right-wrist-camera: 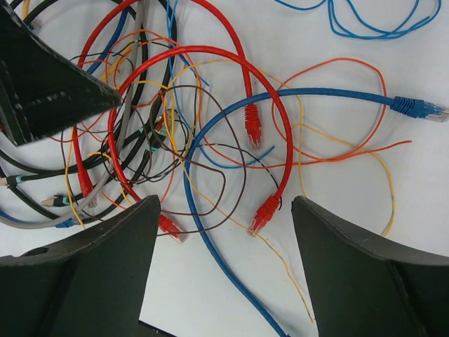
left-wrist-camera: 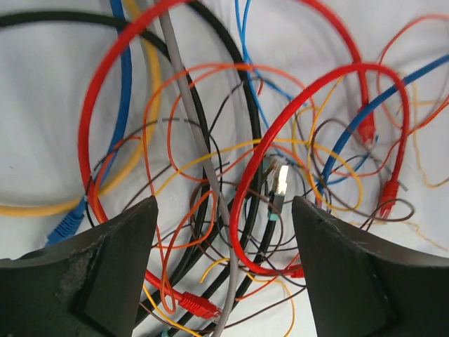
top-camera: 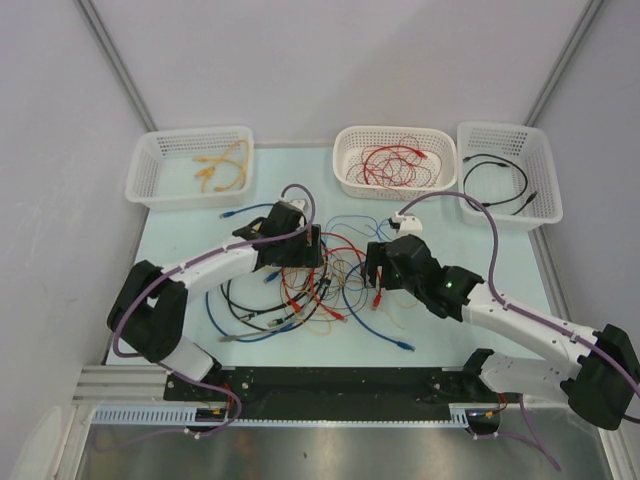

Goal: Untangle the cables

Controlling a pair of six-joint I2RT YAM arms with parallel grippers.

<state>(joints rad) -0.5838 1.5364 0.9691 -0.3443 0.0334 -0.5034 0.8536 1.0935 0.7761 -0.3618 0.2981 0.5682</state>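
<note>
Mid-table, cables (top-camera: 305, 290) tangled in red, blue, black, orange loops, left gripper (left-wrist-camera: 223, 203), right gripper (right-wrist-camera: 226, 202) spread.

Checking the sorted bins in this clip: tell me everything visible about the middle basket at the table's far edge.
The middle basket is white, plastic-looking, rectangular with rounded corners and lattice walls. It stands upright at the far edge of the table, between the left basket and the right basket, which sits close beside it. Inside lie only red cables, thin and loosely coiled.
</note>
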